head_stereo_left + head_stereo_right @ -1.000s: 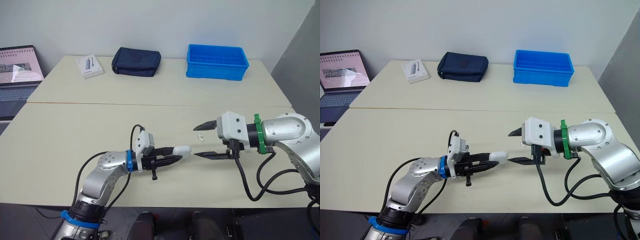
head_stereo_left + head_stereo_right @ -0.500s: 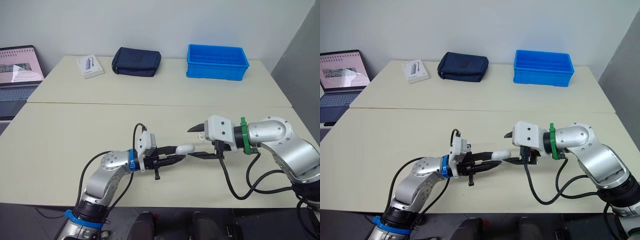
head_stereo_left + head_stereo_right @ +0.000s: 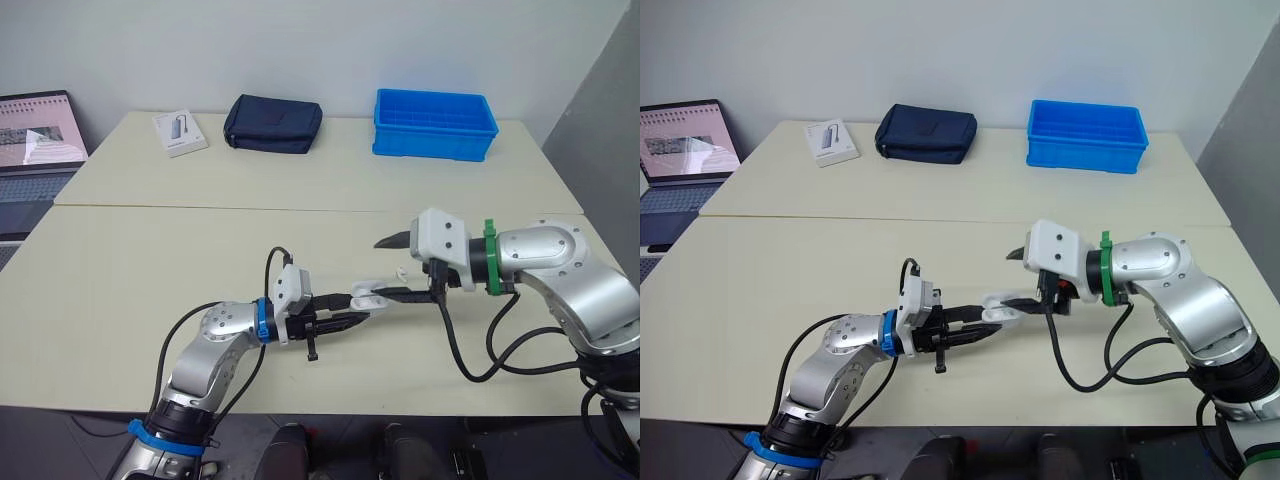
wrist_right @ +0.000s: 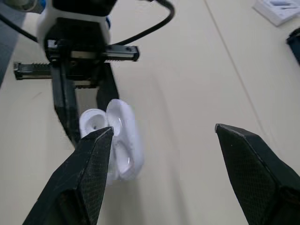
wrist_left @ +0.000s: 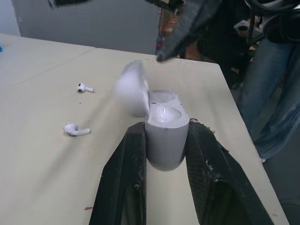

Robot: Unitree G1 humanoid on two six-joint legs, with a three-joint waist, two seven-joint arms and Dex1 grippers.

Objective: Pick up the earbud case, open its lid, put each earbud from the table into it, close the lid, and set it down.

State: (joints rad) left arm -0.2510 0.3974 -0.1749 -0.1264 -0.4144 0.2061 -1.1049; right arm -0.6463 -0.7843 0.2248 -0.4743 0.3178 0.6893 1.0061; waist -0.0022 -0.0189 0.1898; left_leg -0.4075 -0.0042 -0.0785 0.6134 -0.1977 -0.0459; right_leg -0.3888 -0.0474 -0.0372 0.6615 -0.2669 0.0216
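Observation:
My left gripper is shut on the white earbud case, held just above the table with its base clamped between the fingers. The lid stands flipped open, showing the hollow inside. My right gripper is open; its lower fingertip sits right at the lid, and the upper one is well above it. Two white earbuds lie loose on the table beside the case; one earbud shows between the right fingers.
At the table's far side stand a blue bin, a dark pouch and a white box. A laptop sits at far left. A person's legs in jeans stand beyond the table edge.
The case lid, shut before, now stands open. My right gripper came in to the case, its lower finger at the lid. The left gripper kept hold.

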